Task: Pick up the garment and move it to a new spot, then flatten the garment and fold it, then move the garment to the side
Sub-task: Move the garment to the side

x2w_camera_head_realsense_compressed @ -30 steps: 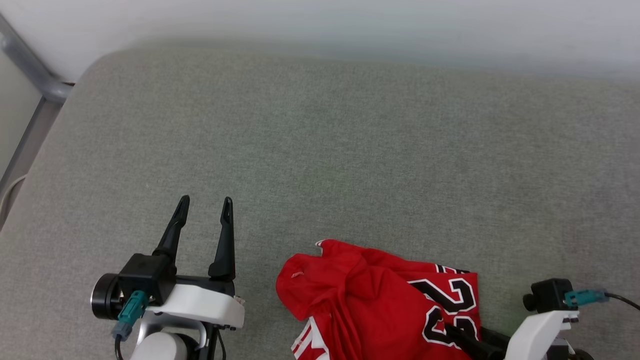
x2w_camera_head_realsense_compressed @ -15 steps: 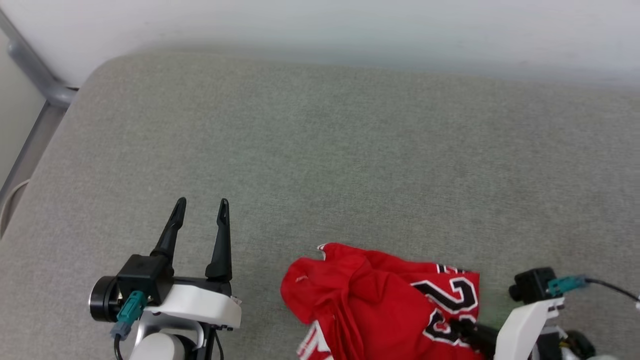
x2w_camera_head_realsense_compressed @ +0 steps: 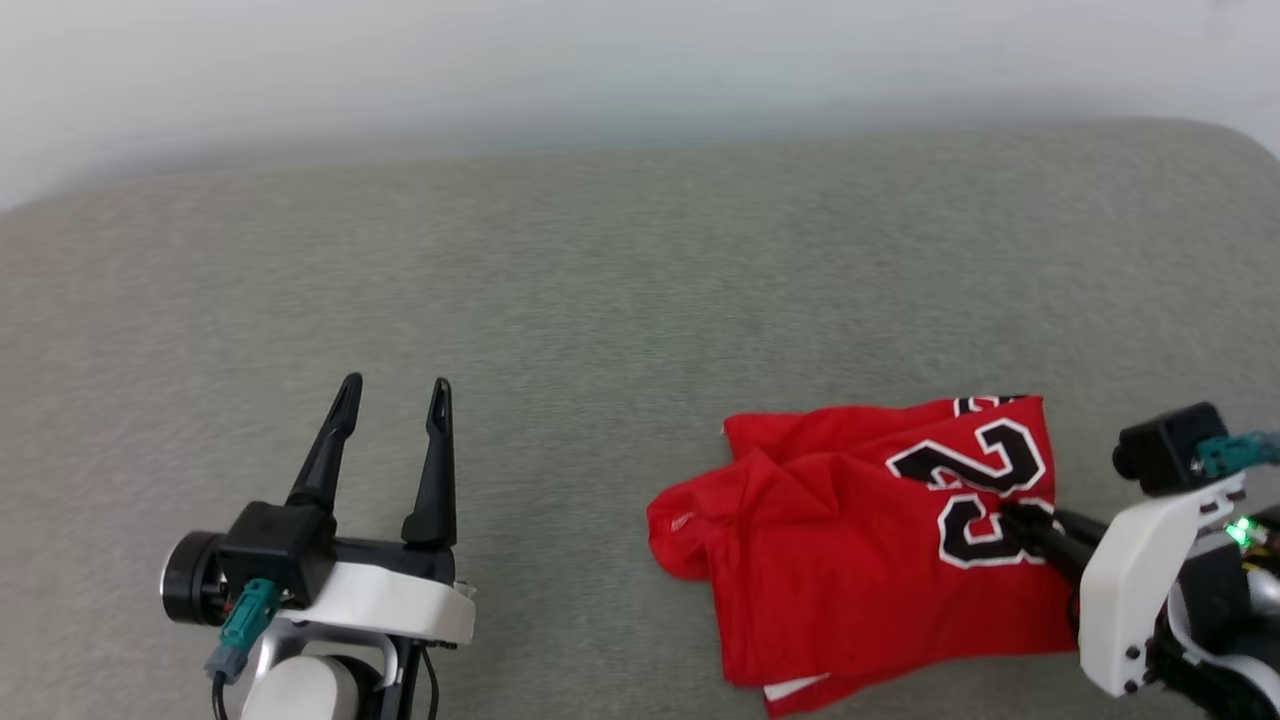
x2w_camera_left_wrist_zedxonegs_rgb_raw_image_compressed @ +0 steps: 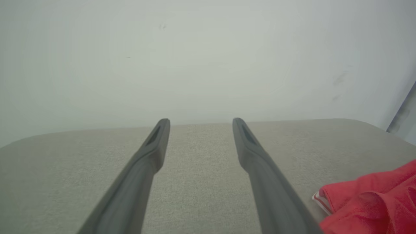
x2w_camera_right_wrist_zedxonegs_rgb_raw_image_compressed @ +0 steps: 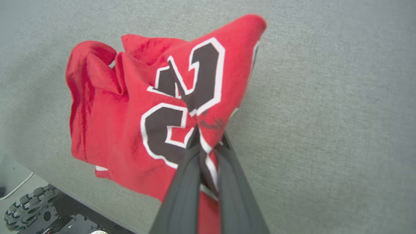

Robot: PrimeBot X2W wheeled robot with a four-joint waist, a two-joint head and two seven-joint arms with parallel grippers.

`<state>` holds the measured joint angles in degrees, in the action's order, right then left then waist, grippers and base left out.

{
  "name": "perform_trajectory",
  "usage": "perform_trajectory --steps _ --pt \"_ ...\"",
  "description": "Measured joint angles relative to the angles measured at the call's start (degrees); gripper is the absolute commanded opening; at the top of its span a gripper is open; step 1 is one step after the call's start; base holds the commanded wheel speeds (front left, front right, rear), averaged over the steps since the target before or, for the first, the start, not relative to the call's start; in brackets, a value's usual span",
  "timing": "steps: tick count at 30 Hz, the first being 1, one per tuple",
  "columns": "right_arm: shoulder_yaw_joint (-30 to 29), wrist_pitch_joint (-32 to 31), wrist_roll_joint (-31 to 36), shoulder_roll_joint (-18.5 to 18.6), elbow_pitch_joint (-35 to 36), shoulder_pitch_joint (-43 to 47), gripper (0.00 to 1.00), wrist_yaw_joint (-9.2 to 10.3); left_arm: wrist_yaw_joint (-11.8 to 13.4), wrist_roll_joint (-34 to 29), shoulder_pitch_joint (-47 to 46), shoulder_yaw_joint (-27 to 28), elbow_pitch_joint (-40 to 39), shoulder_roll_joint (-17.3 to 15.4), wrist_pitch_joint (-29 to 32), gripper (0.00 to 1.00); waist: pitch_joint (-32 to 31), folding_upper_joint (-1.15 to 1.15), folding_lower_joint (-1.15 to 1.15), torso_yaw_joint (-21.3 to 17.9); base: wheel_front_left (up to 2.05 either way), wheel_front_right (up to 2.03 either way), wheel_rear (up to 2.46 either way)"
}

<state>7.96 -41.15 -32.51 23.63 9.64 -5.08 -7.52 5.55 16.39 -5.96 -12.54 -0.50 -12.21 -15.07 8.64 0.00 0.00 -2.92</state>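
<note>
Right wrist view looks along the right gripper (x2w_camera_right_wrist_zedxonegs_rgb_raw_image_compressed: pixel 208 138), whose two dark fingers are pinched tight on a fold of the garment (x2w_camera_right_wrist_zedxonegs_rgb_raw_image_compressed: pixel 107 107), just at the black, white-outlined "23" (x2w_camera_right_wrist_zedxonegs_rgb_raw_image_compressed: pixel 185 97). The red cloth gathers into a peak at the pinch and drapes loosely away from it. From the head view the shirt sits crumpled and doubled over on the near right part of the grey fabric-covered counter (x2w_camera_head_realsense_compressed: pixel 500 280), with a sliver of white trim showing at its near edge. How much of it is lifted clear of the surface I cannot tell. The left gripper (x2w_camera_head_realsense_compressed: pixel 395 385) hovers well apart on the left, its fingers spread wide with nothing between them. This looks like a light, limp knit that will not keep any shape by itself. Held at one point, it will probably hang as a bunch and drag any trailing part across the cloth cover, which may catch it and pull new creases. Nothing about it seems fragile, but a thin layer could slide out from between narrow fingers, so a bite through several layers is safer than a single one. The present mid-panel pinch should serve for carrying it to a new spot. For flattening and folding, I judge the better holds to be two spread points on an edge, the shoulders or the hem corners, one for each gripper. Those corners are buried in the folds at the moment, so they would have to be found first.
</note>
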Motion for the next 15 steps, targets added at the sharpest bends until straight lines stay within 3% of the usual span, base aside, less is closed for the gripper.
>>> perform_trajectory --steps 8,15 --pt "-0.91 0.15 0.3 1.36 -0.08 -5.45 0.0 0.0 -1.47 -2.29 -4.32 -0.31 -2.21 -2.19 0.34 1.0 4.32 0.0 0.01 -9.65 0.0 0.0 0.0" --pt "-1.23 4.85 0.38 2.56 -7.45 -13.77 0.0 -0.01 -2.52 -4.46 -9.18 -1.15 -6.41 -5.32 4.03 1.0 11.66 0.0 0.01 -15.74 0.0 0.0 0.0"
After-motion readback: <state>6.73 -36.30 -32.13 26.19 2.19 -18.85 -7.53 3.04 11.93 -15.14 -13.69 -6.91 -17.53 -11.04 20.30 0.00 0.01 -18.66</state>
